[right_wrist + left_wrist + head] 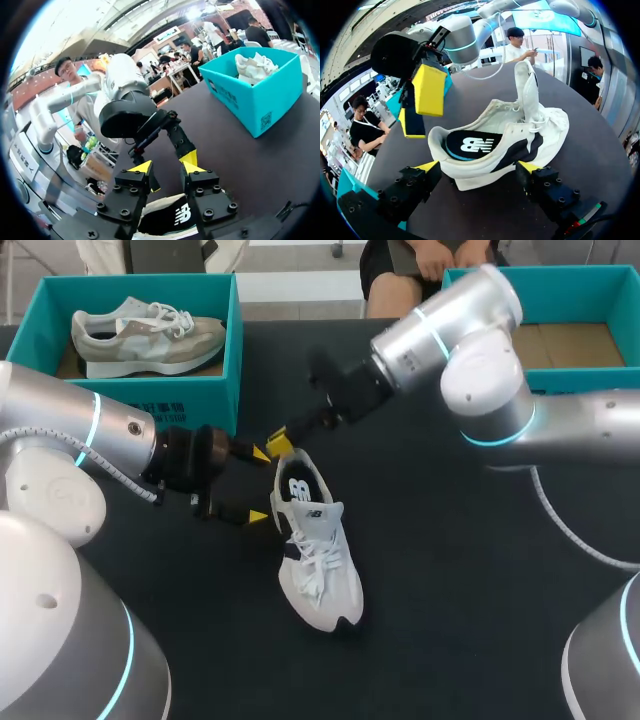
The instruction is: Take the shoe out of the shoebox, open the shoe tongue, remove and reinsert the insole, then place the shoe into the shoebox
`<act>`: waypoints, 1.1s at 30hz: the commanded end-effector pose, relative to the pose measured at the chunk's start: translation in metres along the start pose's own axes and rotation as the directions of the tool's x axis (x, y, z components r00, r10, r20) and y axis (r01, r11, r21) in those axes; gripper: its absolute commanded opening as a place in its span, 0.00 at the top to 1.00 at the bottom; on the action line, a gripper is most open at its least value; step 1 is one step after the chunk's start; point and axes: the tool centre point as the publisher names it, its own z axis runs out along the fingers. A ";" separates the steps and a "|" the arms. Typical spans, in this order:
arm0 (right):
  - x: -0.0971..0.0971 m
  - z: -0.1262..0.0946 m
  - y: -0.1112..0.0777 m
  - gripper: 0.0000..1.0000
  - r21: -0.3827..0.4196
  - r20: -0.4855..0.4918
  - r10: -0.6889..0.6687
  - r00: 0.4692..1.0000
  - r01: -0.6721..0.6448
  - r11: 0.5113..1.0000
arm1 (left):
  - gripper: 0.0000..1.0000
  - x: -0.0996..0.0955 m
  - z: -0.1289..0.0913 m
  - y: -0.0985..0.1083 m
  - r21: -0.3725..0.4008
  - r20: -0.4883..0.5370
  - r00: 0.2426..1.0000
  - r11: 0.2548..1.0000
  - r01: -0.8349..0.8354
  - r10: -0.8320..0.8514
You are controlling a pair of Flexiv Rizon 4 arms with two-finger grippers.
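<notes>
A black table carries two teal boxes at its far edge: the left shoebox holding a beige shoe, and the right shoebox. The white shoe stands on the table near the middle, outside both boxes, tongue raised. The left gripper is spread wide at the heel, and the right gripper hovers above the heel, fingers slightly apart, holding nothing.

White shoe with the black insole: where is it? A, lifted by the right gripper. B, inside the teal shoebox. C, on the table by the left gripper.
C: the white shoe rests on the table, its heel by the left gripper.
</notes>
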 end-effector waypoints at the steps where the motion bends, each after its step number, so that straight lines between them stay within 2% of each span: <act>1: 0.013 -0.025 0.002 0.63 -0.020 0.032 -0.009 0.999 0.010 1.000 | 0.00 0.001 0.000 -0.001 -0.003 0.000 1.000 1.000 0.000 0.000; 6: 0.032 -0.040 -0.011 0.71 -0.036 0.103 0.096 0.990 -0.093 0.995 | 0.00 0.001 0.000 -0.001 -0.003 0.000 1.000 1.000 0.000 0.000; 10: 0.048 -0.055 -0.010 0.84 -0.019 0.201 0.161 0.966 -0.161 0.987 | 0.00 0.001 0.000 -0.001 -0.003 0.000 1.000 1.000 0.000 0.000; 12: 0.052 -0.058 -0.007 1.00 -0.003 0.260 0.184 0.948 -0.190 0.982 | 0.00 0.001 0.000 -0.001 -0.003 0.000 1.000 1.000 0.000 0.000; 14: 0.052 -0.057 -0.004 1.00 0.032 0.333 0.221 0.917 -0.245 0.969 | 0.00 0.001 0.000 -0.001 -0.003 0.000 1.000 1.000 0.000 0.000; 16: 0.053 -0.055 -0.003 1.00 0.050 0.437 0.275 0.856 -0.328 0.943 | 0.00 0.001 0.000 -0.001 -0.003 0.000 1.000 1.000 0.000 0.000; 33: 0.053 -0.055 -0.003 1.00 0.050 0.437 0.275 0.856 -0.328 0.943 | 0.00 0.001 0.000 -0.001 -0.003 0.000 1.000 1.000 0.000 0.000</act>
